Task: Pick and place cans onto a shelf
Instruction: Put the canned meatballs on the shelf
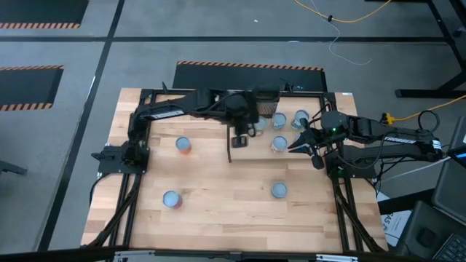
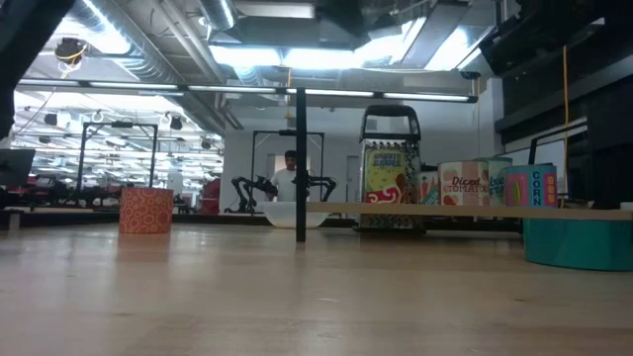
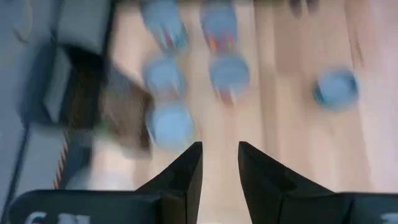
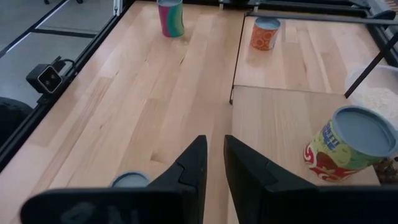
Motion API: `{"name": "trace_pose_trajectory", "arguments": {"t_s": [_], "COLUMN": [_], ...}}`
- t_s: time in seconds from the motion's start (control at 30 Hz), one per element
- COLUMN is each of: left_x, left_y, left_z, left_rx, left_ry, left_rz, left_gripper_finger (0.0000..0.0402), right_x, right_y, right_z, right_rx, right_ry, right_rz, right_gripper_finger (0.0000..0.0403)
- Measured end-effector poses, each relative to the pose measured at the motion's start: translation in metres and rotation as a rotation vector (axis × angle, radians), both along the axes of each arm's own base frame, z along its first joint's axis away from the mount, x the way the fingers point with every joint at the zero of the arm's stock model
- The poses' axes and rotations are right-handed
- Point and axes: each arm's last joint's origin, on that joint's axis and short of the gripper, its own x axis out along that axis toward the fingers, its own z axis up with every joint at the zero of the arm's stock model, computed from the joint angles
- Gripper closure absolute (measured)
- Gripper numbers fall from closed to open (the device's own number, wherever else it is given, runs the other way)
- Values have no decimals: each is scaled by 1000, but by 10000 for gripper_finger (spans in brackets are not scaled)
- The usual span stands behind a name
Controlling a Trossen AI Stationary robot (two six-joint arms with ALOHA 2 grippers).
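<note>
The shelf (image 1: 255, 151) is a pale board raised a little above the table, with a black bar (image 1: 230, 149) on its left edge. Several cans stand on it, among them one near the middle (image 1: 279, 143) and two at the back (image 1: 279, 120) (image 1: 301, 116). Three more cans stand on the table (image 1: 183, 145) (image 1: 171, 199) (image 1: 279, 190). My left gripper (image 3: 220, 146) hangs open and empty high above the shelf's left part (image 1: 239, 140). My right gripper (image 4: 215, 138) waits at the shelf's right end (image 1: 300, 145), its fingers a narrow gap apart, holding nothing.
A dark grater (image 2: 389, 124) and a whitish bowl (image 2: 294, 215) stand at the shelf's far side. The shelf's black post (image 2: 300, 163) rises at its left edge. A person stands in the room beyond the table (image 2: 288, 178).
</note>
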Motion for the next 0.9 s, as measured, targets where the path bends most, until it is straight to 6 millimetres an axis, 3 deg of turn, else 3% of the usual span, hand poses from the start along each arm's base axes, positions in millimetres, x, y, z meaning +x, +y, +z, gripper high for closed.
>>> {"name": "trace_pose_trajectory", "arguments": {"t_s": [0.2,0.47,0.67,0.9], "left_x": [-30,-37,-67,-128], "left_y": [-28,-65,-65,-60], "left_z": [-1,-27,-59,-105], "left_rx": [-54,-58,-123,-228], "left_ry": [212,381,477,327], "left_rz": [37,-7,82,210], "left_gripper_finger": [307,307,307,307], "right_x": [1,1,1,1], "right_y": [0,0,0,0], "right_z": [-1,-2,-2,-1], "right_rx": [8,22,22,19], "right_ry": [16,20,20,17], "right_rz": [-2,-11,-10,-9], "right_gripper_finger": [343,343,343,343]}}
